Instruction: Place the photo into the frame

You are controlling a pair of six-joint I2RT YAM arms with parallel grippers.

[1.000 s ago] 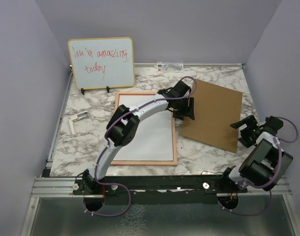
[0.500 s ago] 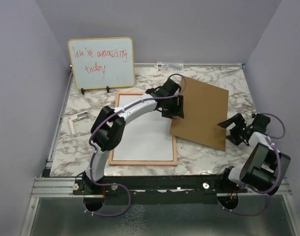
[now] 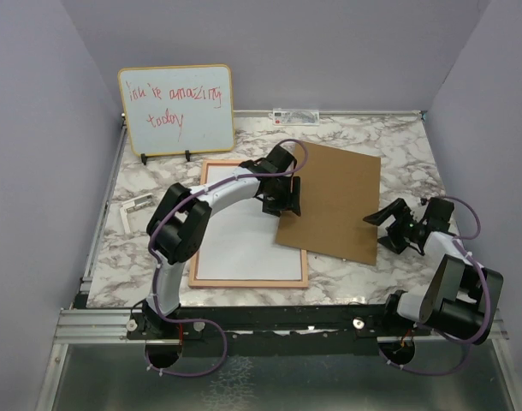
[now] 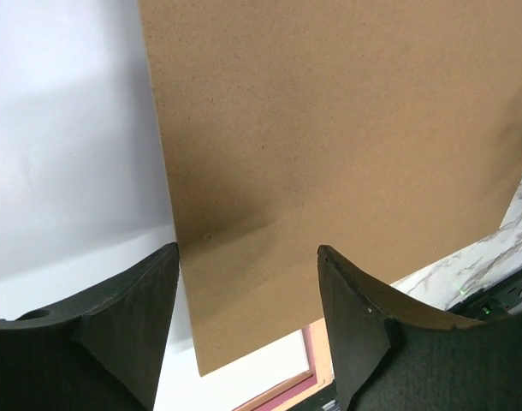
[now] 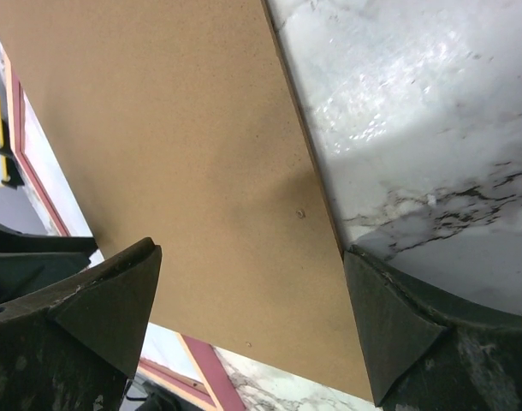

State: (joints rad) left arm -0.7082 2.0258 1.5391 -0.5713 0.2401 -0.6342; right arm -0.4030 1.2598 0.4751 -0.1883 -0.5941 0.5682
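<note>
Now backing board [image 3: 338,197] overlaps frame [image 3: 244,282] edge (whiteboard [image 3: 180,107] behind).

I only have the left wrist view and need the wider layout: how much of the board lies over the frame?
Observer: Only the board's left strip covers the frame's right side. The rest lies on the table.
Operator: Where are the right fingers?
Observer: The right fingers are open, over the board's right edge.
Operator: Anything behind the frame?
Observer: A whiteboard with red writing stands at the back left.
</note>
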